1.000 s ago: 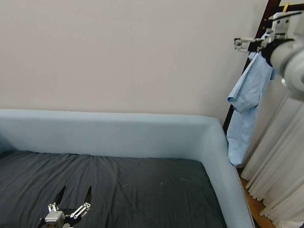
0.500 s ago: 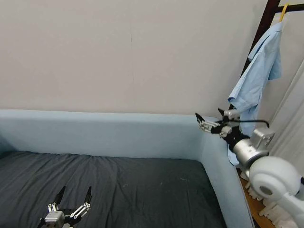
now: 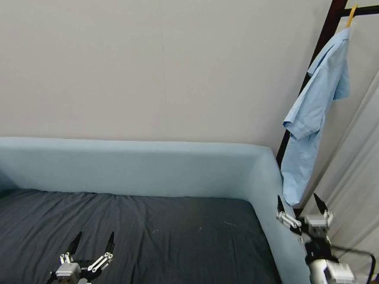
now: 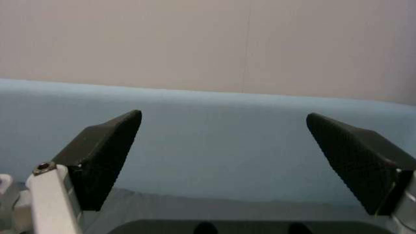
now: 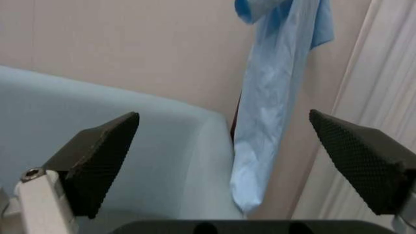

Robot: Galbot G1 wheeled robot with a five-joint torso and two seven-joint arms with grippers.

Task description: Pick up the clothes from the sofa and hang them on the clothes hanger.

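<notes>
Clothes are represented by a light blue shirt (image 3: 314, 106), which is seen hung up at the far right of the head view, clear of the sofa (image 3: 148, 168). At the lower left, the left gripper (image 3: 95, 236) is held low over the dark seat cushion (image 3: 189, 231). Its jaws are spread wide with nothing between them, and the pale blue backrest is framed between them in the left wrist view (image 4: 224, 117). Further right, at the outer edge of the sofa's armrest (image 3: 266, 195), the right gripper (image 3: 297, 198) is pointed forward with its jaws likewise wide and empty. Beyond it, the shirt (image 5: 273, 97) is draped from a yellow hanger (image 3: 353, 13) on a dark rack pole (image 3: 324, 35). Its lower end is hung down past the end of the sofa, just beside a white curtain (image 3: 355, 195).
</notes>
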